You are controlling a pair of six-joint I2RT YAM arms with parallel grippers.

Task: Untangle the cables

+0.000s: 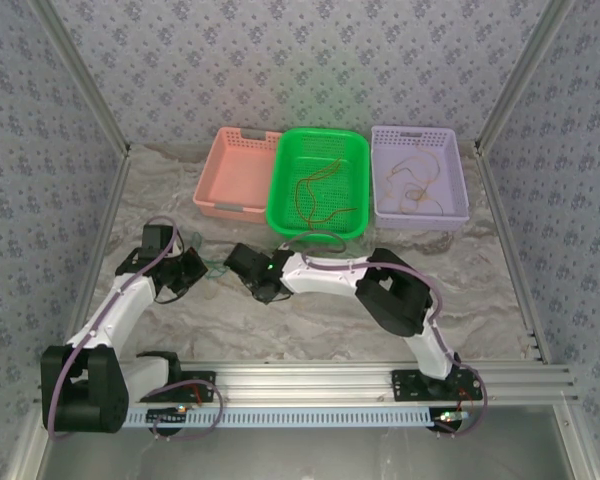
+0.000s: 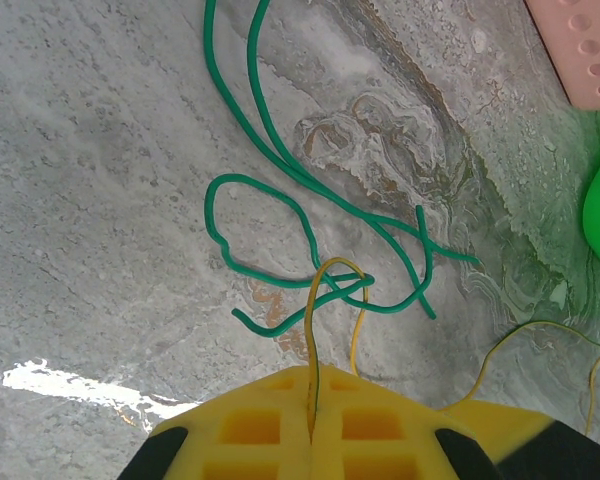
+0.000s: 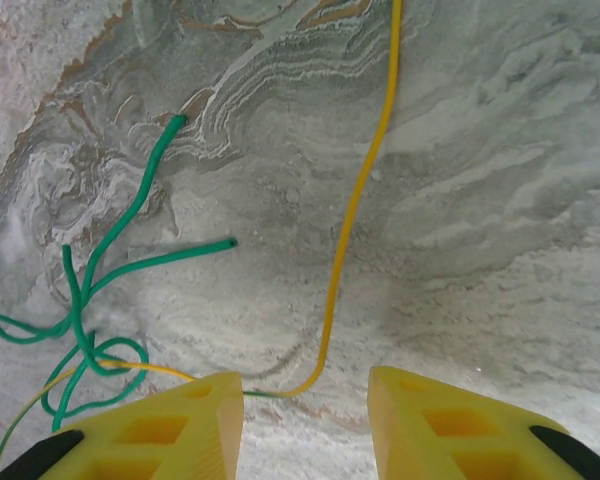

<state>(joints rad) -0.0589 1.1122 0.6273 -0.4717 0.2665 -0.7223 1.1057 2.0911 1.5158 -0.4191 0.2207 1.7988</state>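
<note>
Well, from above you can hardly make out the wires. Your left gripper (image 2: 310, 425) is pressed together on the thin yellow wire (image 2: 311, 330), which crosses the tangled thin green wire (image 2: 265, 150) on the grey marbled table (image 2: 100, 200). Your right gripper (image 3: 305, 420) stands apart, with that yellow wire lying between its fingers. A row of three plastic baskets (image 1: 320, 228) sits behind.

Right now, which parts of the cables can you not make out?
- Left wrist view: the green cable runs off the top edge; the yellow cable vanishes between the fingers of the shut left tool.
- Right wrist view: the yellow cable leaves the top edge, and its lower part slips behind a finger of the open right tool.
- Top view: both cables are too small to trace.
</note>
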